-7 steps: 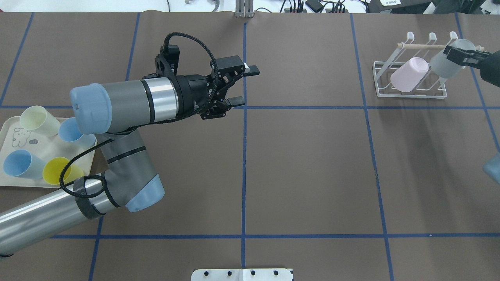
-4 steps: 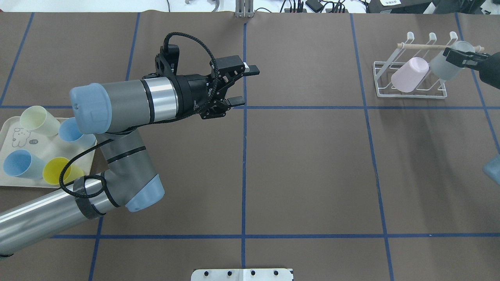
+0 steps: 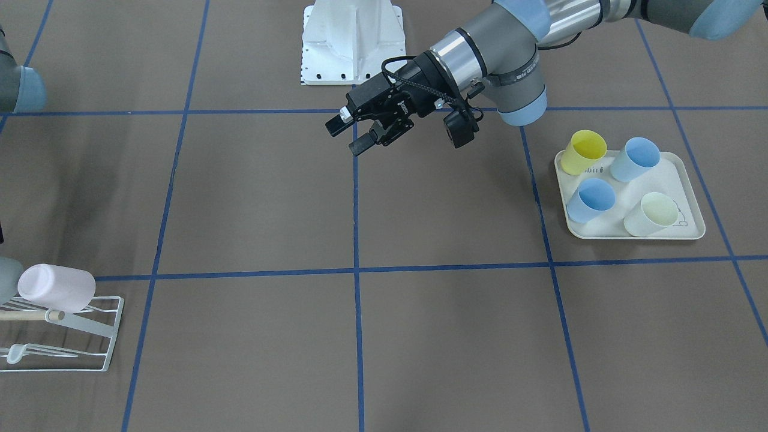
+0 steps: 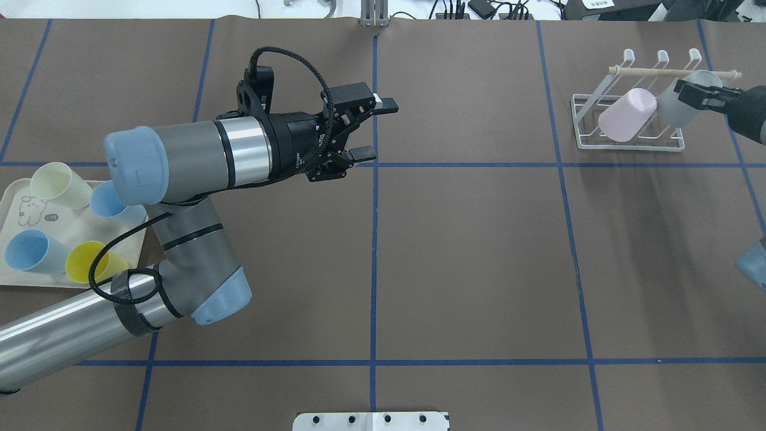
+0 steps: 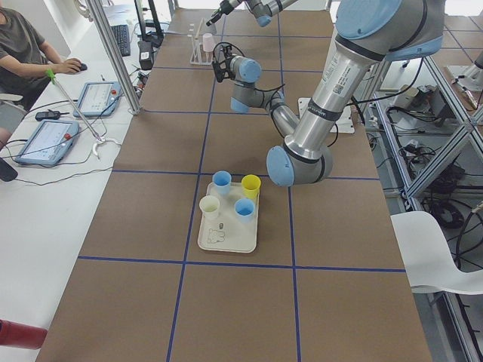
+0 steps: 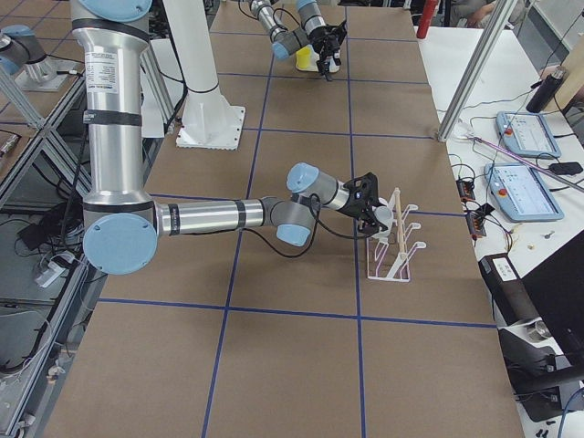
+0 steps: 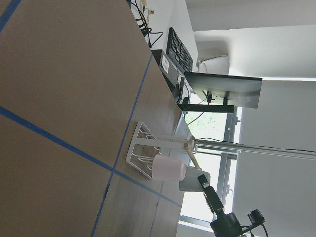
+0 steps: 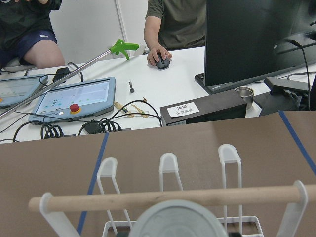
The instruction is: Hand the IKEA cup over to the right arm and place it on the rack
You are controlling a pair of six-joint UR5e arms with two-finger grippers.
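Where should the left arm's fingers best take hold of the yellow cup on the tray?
Probably its rim, from above. The yellow cup stands upright, mouth open, at a corner of the tray, with a blue cup close beside it; one finger inside, one outside needs least room.

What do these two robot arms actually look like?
Both the left arm and right arm are silver-and-grey tubes with light-blue joint caps and black jaws. A black braided cable loops along the left one to a small black camera block.
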